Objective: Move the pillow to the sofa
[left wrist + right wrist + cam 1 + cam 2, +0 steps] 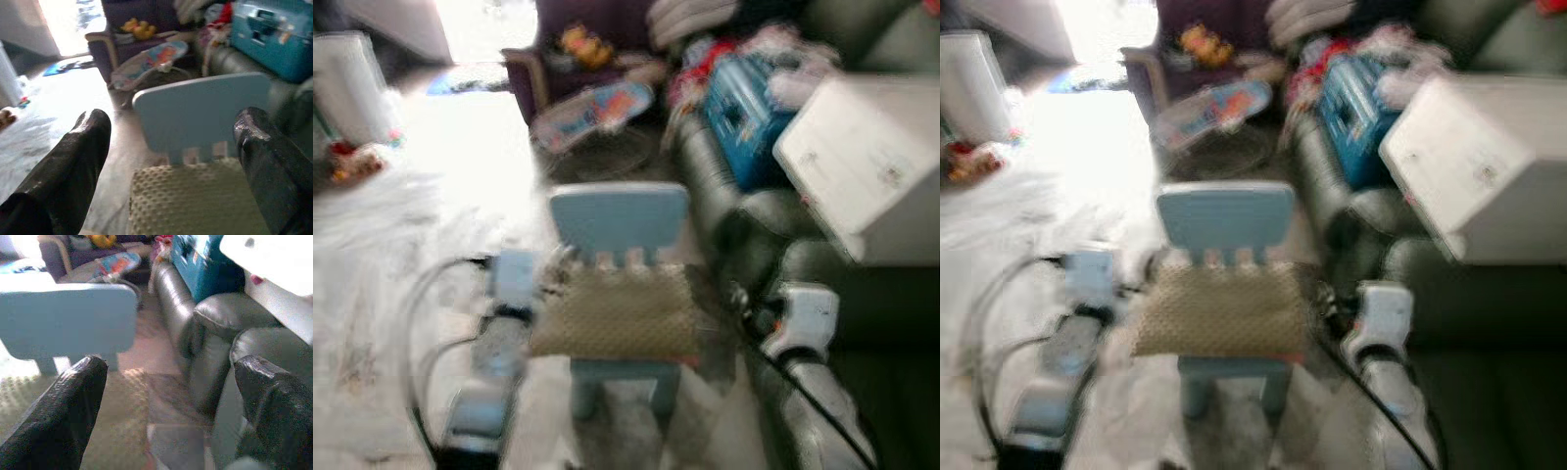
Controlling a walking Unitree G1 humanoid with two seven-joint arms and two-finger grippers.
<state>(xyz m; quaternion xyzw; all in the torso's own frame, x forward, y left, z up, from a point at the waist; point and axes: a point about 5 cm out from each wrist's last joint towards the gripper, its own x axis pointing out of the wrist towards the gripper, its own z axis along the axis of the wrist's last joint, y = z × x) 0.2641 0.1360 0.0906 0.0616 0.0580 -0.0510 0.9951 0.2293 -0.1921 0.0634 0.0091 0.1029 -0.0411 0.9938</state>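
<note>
Both grippers are spread wide and hold nothing. The left gripper (171, 161) hangs just short of the pillow (615, 315), its fingers (73, 166) standing either side of the near edge without touching. The right gripper (168, 411) sits at the pillow's other end, one finger over the fabric and the other out toward the sofa (215, 347).

The pillow, beige and bumpy, lies flat on the seat of a small blue chair (619, 217) and fills it. The dark leather sofa stands just beside the chair on the robot's right, and it is heaped: a white box (867, 162) on the near cushion, a blue case (744, 108) and a pile of clothes behind it.

The risks, as I judge them. The head views are blurred, so the robot looks to be moving; closing now could pinch only a corner, and the pillow would sag and slide off. The chair looks light, so a push from either arm may tip it. There is free room on the sofa in front of the box, but a pillow set against the box could roll to the floor
</note>
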